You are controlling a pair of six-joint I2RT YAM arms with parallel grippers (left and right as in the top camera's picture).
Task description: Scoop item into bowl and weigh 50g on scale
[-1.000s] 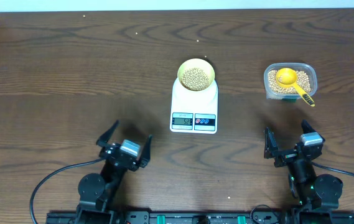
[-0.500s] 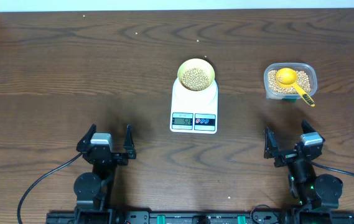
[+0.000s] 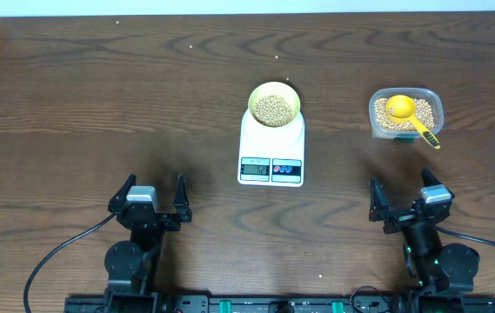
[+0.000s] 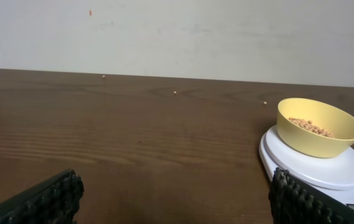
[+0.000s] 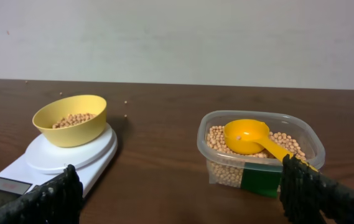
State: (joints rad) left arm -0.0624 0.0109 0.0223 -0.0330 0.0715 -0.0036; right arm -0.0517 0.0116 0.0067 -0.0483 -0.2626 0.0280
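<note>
Beans (image 3: 274,108) are held in the yellow bowl (image 3: 252,97), which is seated on the rear of the white scale (image 3: 270,143) at the middle of the desk (image 3: 99,104). More are kept with a scoop (image 3: 401,108) in the clear tub (image 3: 435,111) nearby. The left tool (image 3: 152,189) and right tool (image 3: 401,198) are spread wide, with nothing gripped.

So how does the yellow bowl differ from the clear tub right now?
The bowl is round and opaque yellow; the tub is rectangular and clear. The bowl sits on the scale; the tub stands on the table. The tub has a yellow scoop lying in it; the bowl has none. Both hold beans.
</note>
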